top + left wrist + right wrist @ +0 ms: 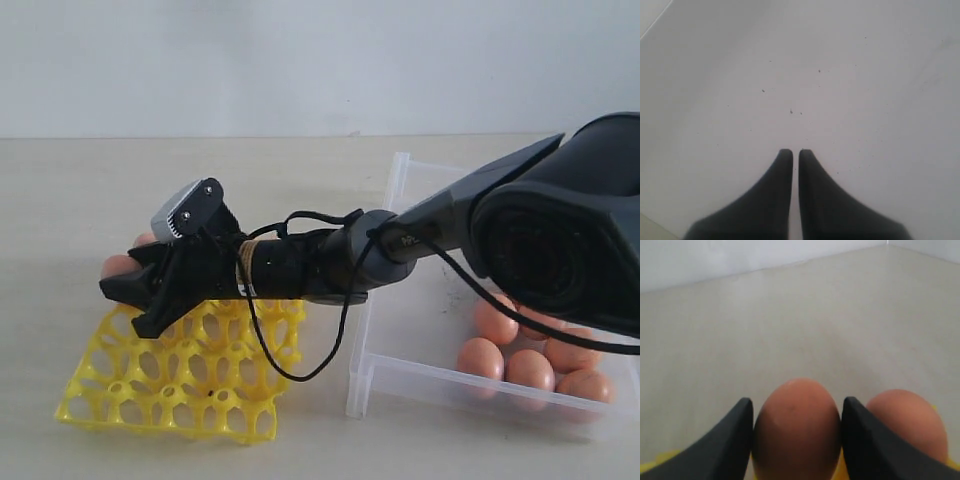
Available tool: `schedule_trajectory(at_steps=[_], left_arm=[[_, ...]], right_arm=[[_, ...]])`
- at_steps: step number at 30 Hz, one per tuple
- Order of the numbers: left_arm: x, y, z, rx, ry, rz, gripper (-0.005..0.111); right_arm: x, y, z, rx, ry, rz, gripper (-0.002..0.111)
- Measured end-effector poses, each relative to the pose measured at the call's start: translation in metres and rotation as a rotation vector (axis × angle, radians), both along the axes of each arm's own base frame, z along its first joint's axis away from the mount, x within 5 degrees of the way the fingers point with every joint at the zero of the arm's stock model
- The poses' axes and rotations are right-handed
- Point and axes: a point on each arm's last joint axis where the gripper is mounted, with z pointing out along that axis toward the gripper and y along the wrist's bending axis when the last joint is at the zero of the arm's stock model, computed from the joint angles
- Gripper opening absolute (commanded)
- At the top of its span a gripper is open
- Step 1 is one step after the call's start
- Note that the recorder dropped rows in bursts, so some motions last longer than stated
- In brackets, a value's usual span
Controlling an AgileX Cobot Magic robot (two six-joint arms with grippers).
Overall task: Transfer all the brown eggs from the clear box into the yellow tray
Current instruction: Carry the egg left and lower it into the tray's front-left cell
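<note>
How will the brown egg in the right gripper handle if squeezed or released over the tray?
The brown egg looks smooth and rounded, so it may slip from the right gripper. Harder squeezing would probably crack its shell. Released outside a yellow tray cup, it would likely roll.

My right arm (420, 232) reaches across the middle, right gripper (797, 407) clamping an egg (796, 437); my left gripper (795, 156) has its jaws together.

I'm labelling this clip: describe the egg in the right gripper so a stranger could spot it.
Find the yellow tray left of the clear box. Over its far edge the right gripper holds one brown egg. Unlike the egg beside it, it sits between the black fingers.
</note>
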Motion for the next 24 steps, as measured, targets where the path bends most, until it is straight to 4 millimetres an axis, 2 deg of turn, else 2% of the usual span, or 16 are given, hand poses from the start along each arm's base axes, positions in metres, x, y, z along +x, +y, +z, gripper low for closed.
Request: schedule_trajectory(at_steps=[5,14,16,18,20,21,22,24], left_arm=[[0.0,0.0,0.0,0.0,0.0,0.0,0.004],[0.0,0.0,0.0,0.0,0.0,0.0,0.004],[0.0,0.0,0.0,0.0,0.0,0.0,0.004],[0.0,0.0,0.0,0.0,0.0,0.0,0.004],[0.0,0.0,0.0,0.0,0.0,0.0,0.004],[0.0,0.0,0.0,0.0,0.0,0.0,0.004],[0.0,0.0,0.0,0.0,0.0,0.0,0.004],[0.0,0.0,0.0,0.0,0.0,0.0,0.004]], right_arm=[[0.002,-0.002,0.011,-0.094,-0.022,-0.009,0.0],[0.0,-0.003,0.011,-0.143,0.056,-0.006,0.002],[-0.001,-0.003,0.012,-0.145,0.059,-0.002,0.011],[-0.001,-0.003,0.012,-0.141,0.062,0.002,0.029],[-0.002,-0.003,0.012,-0.143,0.06,0.007,0.056],[-0.002,-0.003,0.012,-0.143,0.061,0.008,0.064],[-0.002,-0.003,0.012,-0.143,0.063,0.007,0.07],[-0.002,-0.003,0.013,-0.144,0.067,0.004,0.072]])
